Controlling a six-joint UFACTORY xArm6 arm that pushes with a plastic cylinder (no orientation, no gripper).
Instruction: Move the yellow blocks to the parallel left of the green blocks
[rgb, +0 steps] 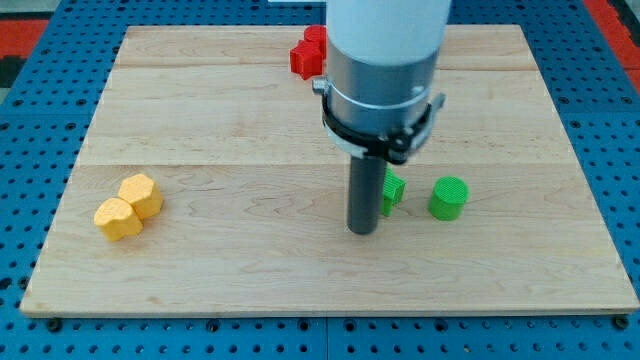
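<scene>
My tip (361, 229) had no claw to open or shut. The two yellow plastic blocks (128, 207) sat together far off at nine o'clock, and the green blocks (436, 196) at three o'clock.

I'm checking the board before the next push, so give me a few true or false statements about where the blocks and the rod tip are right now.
1. The two yellow blocks touch each other near the view's left edge. True.
2. My tip rests against the yellow blocks. False: it is far to their right, just left of the partly hidden green block.
3. The green cylinder lies to the right of the other green block. True.
4. The red blocks sit at the view's bottom. False: they sit near the top edge of the board.
5. The two green blocks touch each other. False: a gap shows between them.
</scene>
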